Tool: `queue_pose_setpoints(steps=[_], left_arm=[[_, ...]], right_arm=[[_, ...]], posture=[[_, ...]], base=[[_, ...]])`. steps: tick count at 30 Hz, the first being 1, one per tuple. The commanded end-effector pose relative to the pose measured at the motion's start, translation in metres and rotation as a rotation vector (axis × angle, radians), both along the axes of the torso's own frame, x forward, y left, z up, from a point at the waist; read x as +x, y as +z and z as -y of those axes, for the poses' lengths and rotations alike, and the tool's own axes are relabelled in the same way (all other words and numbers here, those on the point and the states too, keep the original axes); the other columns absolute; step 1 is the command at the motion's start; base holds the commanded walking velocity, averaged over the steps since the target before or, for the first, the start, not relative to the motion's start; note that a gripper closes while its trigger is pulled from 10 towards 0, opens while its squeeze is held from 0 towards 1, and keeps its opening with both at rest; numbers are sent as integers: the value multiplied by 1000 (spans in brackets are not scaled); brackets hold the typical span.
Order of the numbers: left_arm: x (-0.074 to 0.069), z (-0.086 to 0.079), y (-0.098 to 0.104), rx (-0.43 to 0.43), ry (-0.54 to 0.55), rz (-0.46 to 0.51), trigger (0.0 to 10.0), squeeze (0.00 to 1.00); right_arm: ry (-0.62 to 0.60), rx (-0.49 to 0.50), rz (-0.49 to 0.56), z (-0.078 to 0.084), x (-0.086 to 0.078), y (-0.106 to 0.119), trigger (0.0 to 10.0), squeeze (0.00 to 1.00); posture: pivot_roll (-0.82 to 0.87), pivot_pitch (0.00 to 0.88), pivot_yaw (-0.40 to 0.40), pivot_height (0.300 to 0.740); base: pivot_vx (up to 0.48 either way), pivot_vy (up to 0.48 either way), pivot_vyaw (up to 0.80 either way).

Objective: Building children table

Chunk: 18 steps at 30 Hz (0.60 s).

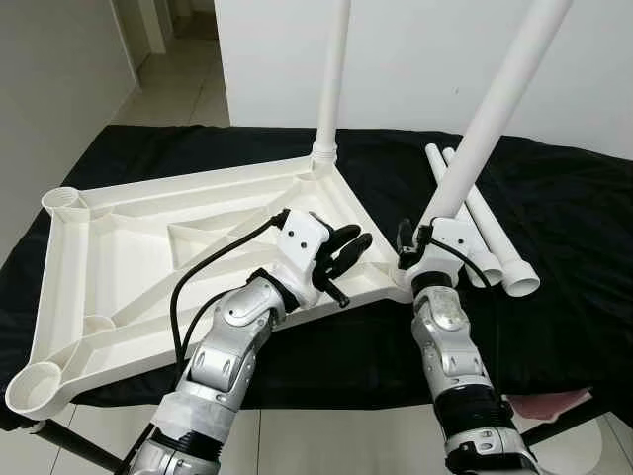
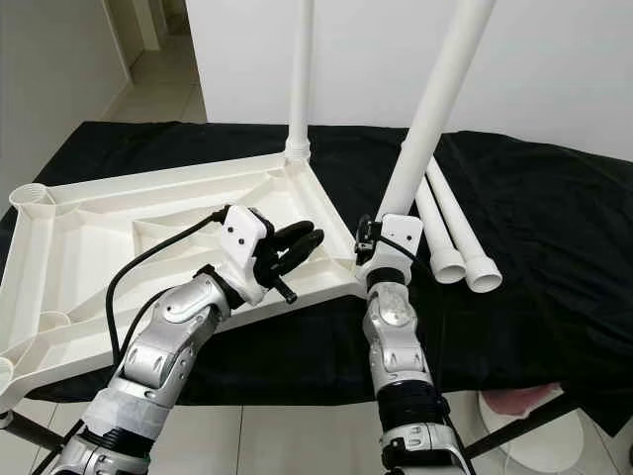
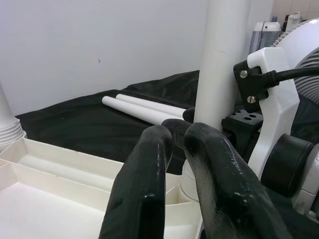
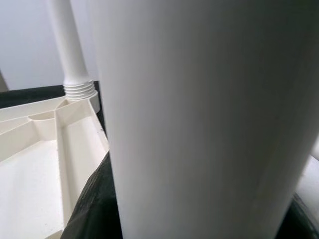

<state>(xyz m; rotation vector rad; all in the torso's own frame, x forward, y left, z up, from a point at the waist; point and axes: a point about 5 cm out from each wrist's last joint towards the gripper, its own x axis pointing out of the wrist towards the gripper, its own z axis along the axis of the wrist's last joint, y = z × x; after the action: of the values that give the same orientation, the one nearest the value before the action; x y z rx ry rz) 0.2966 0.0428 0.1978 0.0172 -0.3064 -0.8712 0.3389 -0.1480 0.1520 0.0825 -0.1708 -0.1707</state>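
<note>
Tabletop (image 1: 129, 267) upside down on black cloth (image 1: 574, 247), near left corner at the cloth's edge. Right gripper (image 1: 413, 247) clamps tilted leg (image 1: 485, 129) at near corner socket. Left gripper (image 1: 346, 252), fingers narrow, hovers beside (holding nothing). Two spare legs (image 1: 485, 228) lie right.

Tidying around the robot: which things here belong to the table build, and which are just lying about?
Job:
tabletop, upside down
fitted leg
leg at right gripper
two spare legs
left gripper

Lying about:
black cloth
pink item on the floor
</note>
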Motion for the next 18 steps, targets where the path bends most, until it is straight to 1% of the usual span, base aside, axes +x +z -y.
queue_pose_setpoints(steps=[1,4,6,11,12,13,18], left_arm=[[-3,2,-3,1,-26,-17,10000,0],[-2,3,-3,1,-27,-17,10000,0],[-2,3,-3,0,-27,-17,10000,0],[-3,3,-2,-2,-28,-18,10000,0],[-3,3,-3,-1,-28,-18,10000,0],[-3,3,-3,-1,-28,-18,10000,0],[-3,3,-2,-3,-26,-19,10000,0]], right_arm=[[-111,49,-220,15,-10,-45,10000,0],[-147,54,-219,14,-10,-44,10000,0],[-194,61,-211,16,-10,-42,10000,0],[-243,83,-206,16,-11,-40,10000,0],[-257,97,-173,16,-12,-37,10000,0],[-257,97,-173,16,-12,-37,10000,0],[-130,142,-50,4,-11,-21,10000,0]], posture=[[-4,78,3,740],[-4,78,3,740],[-5,78,3,740],[-6,77,2,740],[-6,77,2,740],[-6,77,2,740],[-2,76,1,740]], base=[[0,0,0],[0,0,0],[0,0,0],[0,0,0],[0,0,0],[0,0,0],[0,0,0]])
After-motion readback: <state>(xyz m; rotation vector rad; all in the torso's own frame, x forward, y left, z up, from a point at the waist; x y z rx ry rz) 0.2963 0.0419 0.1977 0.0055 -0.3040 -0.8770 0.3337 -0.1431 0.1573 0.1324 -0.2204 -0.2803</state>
